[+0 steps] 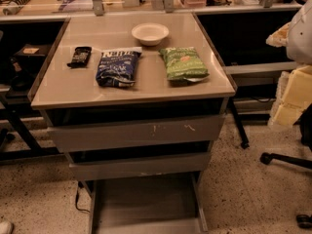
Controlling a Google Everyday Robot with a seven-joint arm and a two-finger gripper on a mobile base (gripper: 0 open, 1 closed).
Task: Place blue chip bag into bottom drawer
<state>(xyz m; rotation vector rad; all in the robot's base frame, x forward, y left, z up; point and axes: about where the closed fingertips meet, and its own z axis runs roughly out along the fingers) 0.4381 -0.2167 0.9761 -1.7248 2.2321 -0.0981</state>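
The blue chip bag (pixel 117 67) lies flat on the cabinet top (pixel 146 89), left of centre, with its white lettering band at the far end. The bottom drawer (pixel 146 201) is pulled out at floor level below the two upper drawer fronts, and its grey floor is bare. My gripper is in view at the right edge, open. A white rounded part that may be my arm (pixel 300 30) also shows at the upper right edge, well right of the cabinet.
A green chip bag (pixel 184 64) lies right of the blue one, a small black packet (pixel 80 56) to its left, and a white bowl (pixel 150 33) behind them. Two upper drawers (pixel 136 133) stick out slightly. My yellow gripper fingers (pixel 292 96) and a chair base (pixel 287 160) are at the right.
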